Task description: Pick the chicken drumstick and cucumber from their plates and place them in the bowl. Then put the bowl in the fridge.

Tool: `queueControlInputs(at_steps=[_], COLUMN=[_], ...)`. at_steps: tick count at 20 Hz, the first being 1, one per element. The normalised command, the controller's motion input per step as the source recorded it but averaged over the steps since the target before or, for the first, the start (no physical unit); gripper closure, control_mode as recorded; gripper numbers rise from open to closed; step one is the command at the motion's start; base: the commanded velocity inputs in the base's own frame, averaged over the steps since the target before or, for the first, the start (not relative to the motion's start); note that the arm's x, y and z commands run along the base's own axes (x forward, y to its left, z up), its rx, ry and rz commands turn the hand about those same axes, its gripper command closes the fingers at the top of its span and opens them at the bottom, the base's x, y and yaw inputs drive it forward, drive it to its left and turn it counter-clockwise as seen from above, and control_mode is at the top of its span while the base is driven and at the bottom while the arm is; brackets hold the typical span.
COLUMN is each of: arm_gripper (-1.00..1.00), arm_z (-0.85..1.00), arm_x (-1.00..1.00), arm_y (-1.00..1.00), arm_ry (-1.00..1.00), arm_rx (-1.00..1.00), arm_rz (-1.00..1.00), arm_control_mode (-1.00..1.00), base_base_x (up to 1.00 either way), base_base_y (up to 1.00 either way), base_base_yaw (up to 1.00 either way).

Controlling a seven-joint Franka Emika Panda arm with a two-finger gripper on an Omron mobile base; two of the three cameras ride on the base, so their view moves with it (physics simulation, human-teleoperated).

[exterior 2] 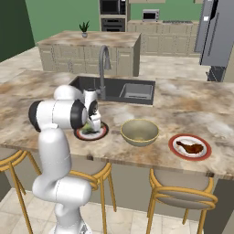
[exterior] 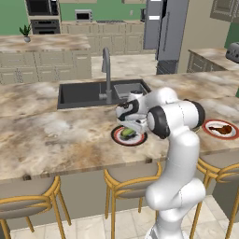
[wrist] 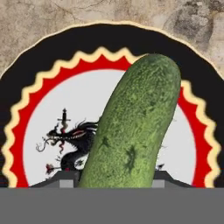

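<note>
The cucumber [wrist: 131,131] lies on a plate [wrist: 26,118] with a red rim and a dark dragon centre. My gripper [wrist: 112,179] is low over it and open, one fingertip [wrist: 65,180] on each side of the cucumber's near end. From the base, the cucumber [exterior: 127,133] and its plate [exterior: 140,140] sit at the counter's front under my gripper [exterior: 130,127]. The cream-tan bowl [exterior 2: 140,131] stands just right of that plate [exterior 2: 101,133]. Further right, the reddish-brown chicken drumstick [exterior 2: 189,146] rests on its own plate [exterior 2: 189,158]. The grey fridge [exterior 2: 215,32] stands at the back right.
A dark sink [exterior: 93,93] with a tall faucet [exterior: 107,70] is set into the counter behind the plates. Stools [exterior: 130,177] with yellow frames line the counter's front edge. A second island [exterior 2: 87,45] stands across the aisle.
</note>
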Motion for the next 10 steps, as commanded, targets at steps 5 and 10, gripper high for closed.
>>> queueControlInputs(at_steps=[5,10], arm_gripper=[1.0,1.0], arm_z=[0.61,0.52], arm_x=[-0.11,-0.26], arm_y=[-0.27,-0.38], arm_ry=[0.13,0.03], arm_rx=[0.03,0.0], arm_rz=[0.05,0.16], arm_control_mode=[-1.0,-1.0], base_base_x=[0.0,0.0], base_base_y=[0.0,0.0], base_base_yaw=[0.0,0.0])
